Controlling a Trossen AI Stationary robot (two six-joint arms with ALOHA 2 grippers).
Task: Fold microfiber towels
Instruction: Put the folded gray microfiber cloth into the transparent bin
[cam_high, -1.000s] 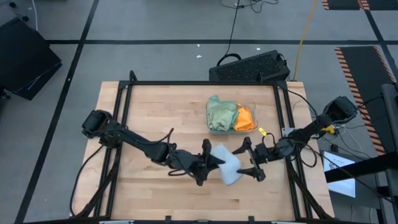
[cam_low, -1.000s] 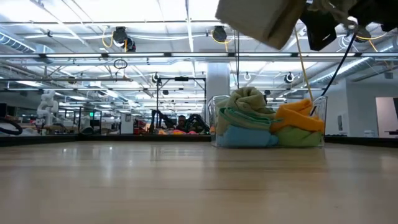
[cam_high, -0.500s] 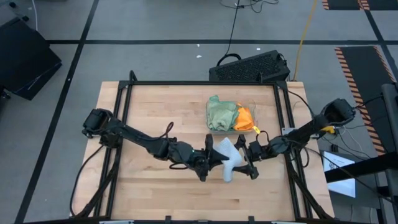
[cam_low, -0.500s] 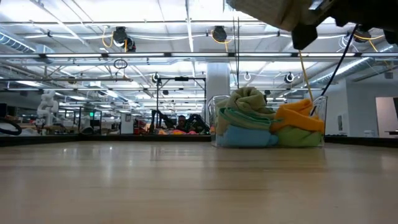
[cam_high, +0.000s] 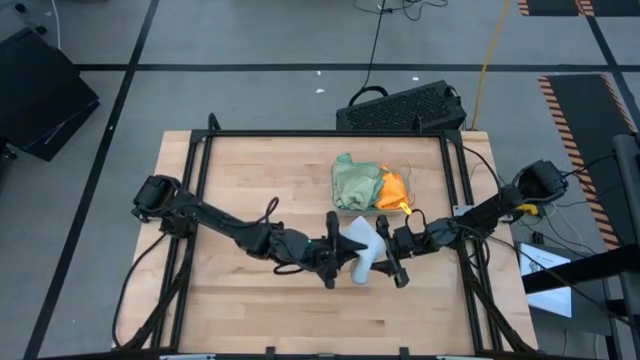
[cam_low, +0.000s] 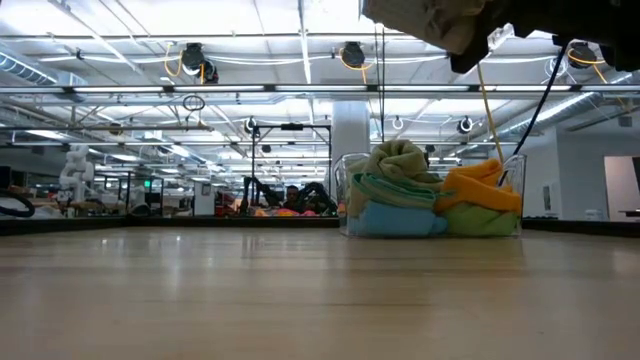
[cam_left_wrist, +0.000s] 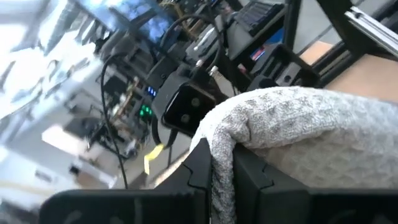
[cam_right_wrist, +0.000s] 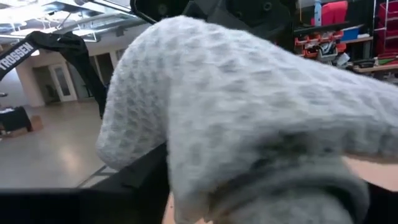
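Left gripper (cam_high: 335, 252) clamps and right gripper (cam_high: 388, 255) is closing on the grey towel (cam_high: 359, 243), held aloft above the table (cam_high: 250, 180). Remaining towels (cam_high: 357, 183) sit in the tray (cam_high: 408, 178) near the far edge.

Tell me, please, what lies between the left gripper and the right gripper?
In the high view, the light grey towel spans the gap between the left gripper and the right gripper, held up off the table.

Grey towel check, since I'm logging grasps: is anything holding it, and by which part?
The left gripper holds the light grey towel in the air; the right gripper is still closing on it.
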